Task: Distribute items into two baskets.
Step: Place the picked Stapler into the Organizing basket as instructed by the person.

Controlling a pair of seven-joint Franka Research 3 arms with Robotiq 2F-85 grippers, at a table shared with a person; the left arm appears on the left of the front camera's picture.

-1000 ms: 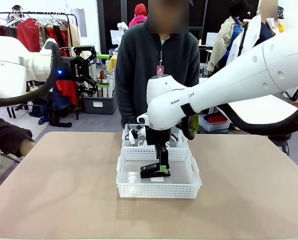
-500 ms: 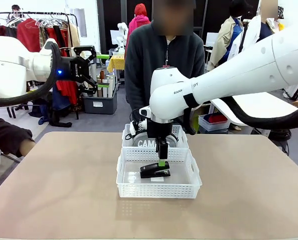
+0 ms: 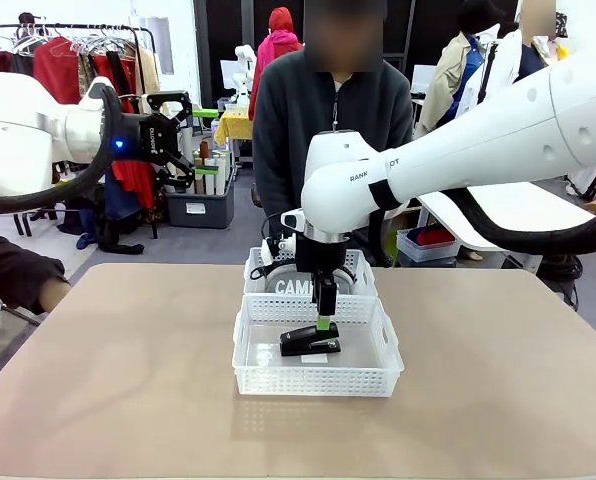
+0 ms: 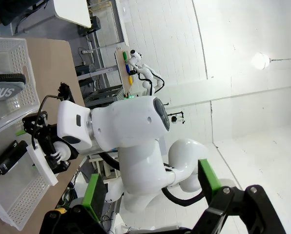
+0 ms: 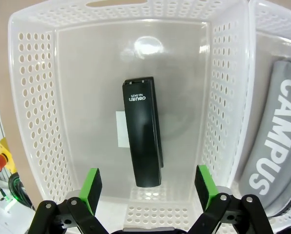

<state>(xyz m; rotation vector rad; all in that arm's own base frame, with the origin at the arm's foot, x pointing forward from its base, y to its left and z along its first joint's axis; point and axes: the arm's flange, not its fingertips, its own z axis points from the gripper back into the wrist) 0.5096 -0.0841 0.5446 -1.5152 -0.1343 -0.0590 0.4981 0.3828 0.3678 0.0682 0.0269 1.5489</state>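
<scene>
Near basket [image 3: 316,368] sits mid-worktop [image 3: 128,380], closest to the robot; black stapler [image 3: 310,341] lies flat on its floor, free of any grip, beside a small white label; right wrist view shows the stapler [image 5: 143,138] lengthwise in the middle of this basket [image 5: 33,97]; right hand [image 3: 325,322] hangs just above the stapler inside the basket rim, its 2 green-padded fingers [image 5: 91,189] spread wide to either side of the stapler end, holding nothing; far basket [image 3: 260,272] touches the near one on the person's side; grey CAMPUS pouch [image 5: 272,146] rests in it, white lettering visible; left hand [image 3: 183,135] is raised well off to the left, clear of the worktop, fingers [image 4: 93,196] parted wide and empty; person [image 3: 318,130] stands behind the far basket
</scene>
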